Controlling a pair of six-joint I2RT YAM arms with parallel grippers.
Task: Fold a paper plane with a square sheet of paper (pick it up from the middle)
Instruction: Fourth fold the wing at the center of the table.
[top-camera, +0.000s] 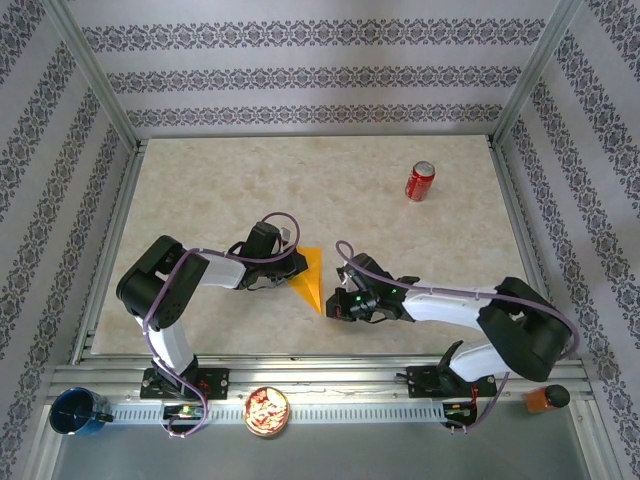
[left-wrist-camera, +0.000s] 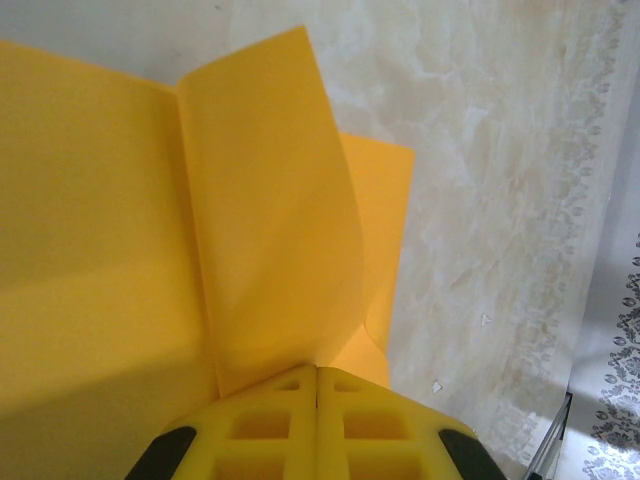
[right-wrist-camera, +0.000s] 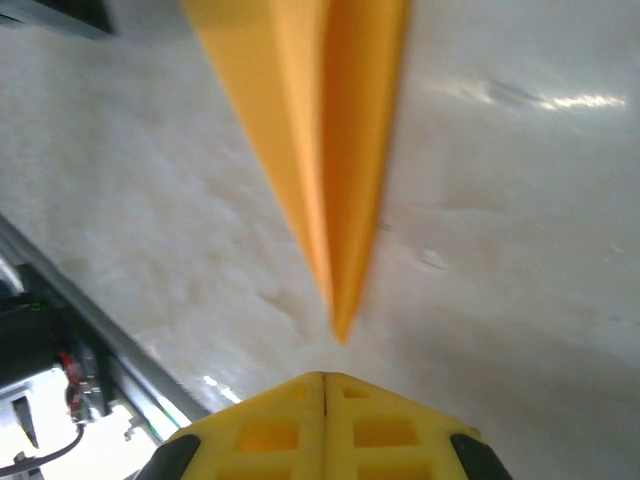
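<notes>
The orange-yellow paper (top-camera: 311, 280) lies folded into a narrow pointed shape near the table's front middle, its tip toward the near edge. My left gripper (top-camera: 297, 263) is at the paper's left side. In the left wrist view its jaws are shut (left-wrist-camera: 317, 372), and a raised flap of the paper (left-wrist-camera: 260, 200) comes out from between the tips. My right gripper (top-camera: 333, 303) sits just beyond the pointed tip. In the right wrist view it is shut (right-wrist-camera: 323, 378) with nothing in it, and the paper's tip (right-wrist-camera: 330, 150) ends a little short of the fingertips.
A red soda can (top-camera: 419, 181) stands at the back right. On the front rail sit a blue cup (top-camera: 75, 412), a bowl of snacks (top-camera: 267, 410) and an orange object (top-camera: 545, 398). The metal rail (right-wrist-camera: 90, 310) runs close in front of the right gripper.
</notes>
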